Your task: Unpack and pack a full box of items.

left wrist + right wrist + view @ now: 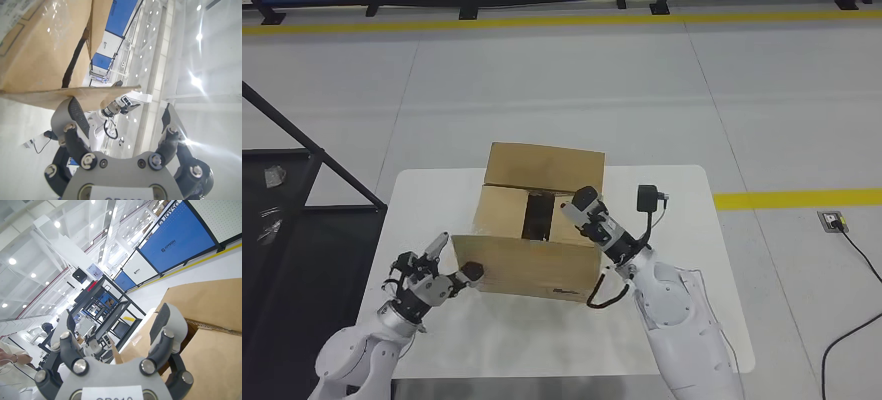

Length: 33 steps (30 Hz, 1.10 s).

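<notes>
Opening the box (532, 265), it seems: your left gripper (121, 106) and right gripper (116, 311) sit spread; next, fold flaps back.

1. My arms wear glossy white shells (682, 320); a thin black cable (593, 297) loops at my right wrist.
2. My left gripper (121, 111): pale grey fingers (60, 117), ribbed black pads (78, 115), silver screws (87, 160).
3. My right gripper (116, 313) looks alike, with a white label (112, 393) on its grey plate.

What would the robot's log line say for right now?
box: on table, top flaps ajar | left gripper: jaws open at front flap corner | right gripper: jaws open over top flap
</notes>
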Tool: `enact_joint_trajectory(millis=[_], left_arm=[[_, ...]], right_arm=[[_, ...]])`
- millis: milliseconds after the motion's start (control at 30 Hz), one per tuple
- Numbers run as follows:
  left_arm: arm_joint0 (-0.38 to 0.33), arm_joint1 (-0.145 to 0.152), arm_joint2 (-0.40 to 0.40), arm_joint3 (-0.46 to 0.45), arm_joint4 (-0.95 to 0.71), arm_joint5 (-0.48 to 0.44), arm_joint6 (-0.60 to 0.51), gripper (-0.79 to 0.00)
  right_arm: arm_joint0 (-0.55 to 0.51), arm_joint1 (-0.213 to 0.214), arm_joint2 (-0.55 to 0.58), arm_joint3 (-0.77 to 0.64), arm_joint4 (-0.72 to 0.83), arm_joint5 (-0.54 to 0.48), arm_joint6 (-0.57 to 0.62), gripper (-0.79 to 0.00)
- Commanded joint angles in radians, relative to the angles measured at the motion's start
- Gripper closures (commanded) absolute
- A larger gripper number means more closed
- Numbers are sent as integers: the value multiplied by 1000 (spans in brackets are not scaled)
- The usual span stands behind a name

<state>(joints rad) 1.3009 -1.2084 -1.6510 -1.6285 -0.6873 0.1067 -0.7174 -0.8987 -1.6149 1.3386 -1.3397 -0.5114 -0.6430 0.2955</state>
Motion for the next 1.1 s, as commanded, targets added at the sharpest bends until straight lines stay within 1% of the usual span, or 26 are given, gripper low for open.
enact_joint_trajectory(millis=[0,100,200,267,367,467,533,600,700,800,900,1067], left_arm=[[-24,-2,27,10,8,9,47,-785],[-51,-7,60,26,13,8,96,-785],[-69,-10,80,44,24,-2,142,-785],[-80,-12,94,54,25,-11,175,-785],[-94,-16,111,67,26,-21,207,-785],[-101,-18,123,72,26,-28,227,-785],[-103,-18,126,73,24,-32,237,-785],[-103,-19,128,71,19,-34,244,-785],[-101,-19,129,66,16,-35,252,-785],[-99,-19,131,60,16,-35,258,-785],[-99,-20,135,58,19,-35,262,-785],[-106,-20,142,63,25,-31,268,-785]], right_arm=[[0,1,7,0,-12,42,-25,-785],[46,0,18,55,-3,109,-87,-785],[119,0,40,153,21,132,-138,-785],[181,3,61,235,9,169,-173,-785],[287,6,76,385,34,195,-155,-785],[402,10,89,568,68,213,-95,-785],[477,12,90,691,69,228,-65,-785],[539,13,86,805,58,244,-63,-785],[604,9,79,936,82,215,-23,-785],[646,5,75,1022,105,181,13,-785],[670,3,87,1075,160,131,58,-785],[688,2,85,1120,177,108,65,-785]])
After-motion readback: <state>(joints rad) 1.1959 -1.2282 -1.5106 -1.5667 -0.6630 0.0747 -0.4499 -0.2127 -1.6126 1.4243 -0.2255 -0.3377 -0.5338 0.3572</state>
